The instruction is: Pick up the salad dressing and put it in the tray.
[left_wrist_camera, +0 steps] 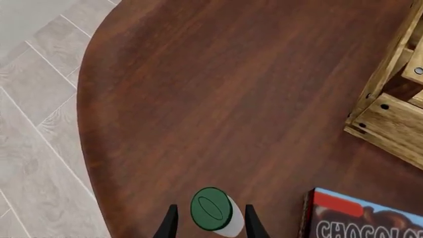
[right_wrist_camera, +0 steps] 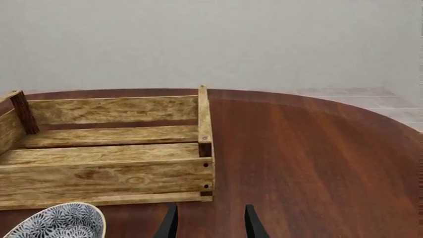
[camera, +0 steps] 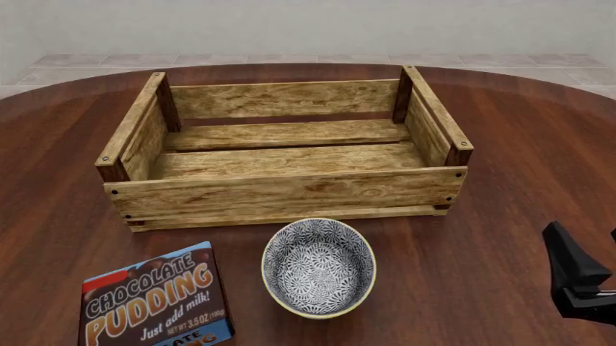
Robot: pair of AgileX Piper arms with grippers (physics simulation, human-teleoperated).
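The left gripper (left_wrist_camera: 209, 224) is spread around the salad dressing (left_wrist_camera: 213, 210), one dark fingertip on either side of its green cap; whether the fingers touch the bottle cannot be told. The bottle stands on the wooden table (left_wrist_camera: 218, 99), just beside the chocolate pudding box (left_wrist_camera: 360, 218) and well apart from the tray (left_wrist_camera: 390, 106). The right gripper (right_wrist_camera: 209, 225) is spread with nothing between its fingers, near the tray's corner and a patterned bowl (right_wrist_camera: 56, 222).

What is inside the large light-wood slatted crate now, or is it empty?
Empty. The front view shows only bare slats inside the large light-wood slatted crate; the small white bottle with the dark green cap is outside, between the left fingers.
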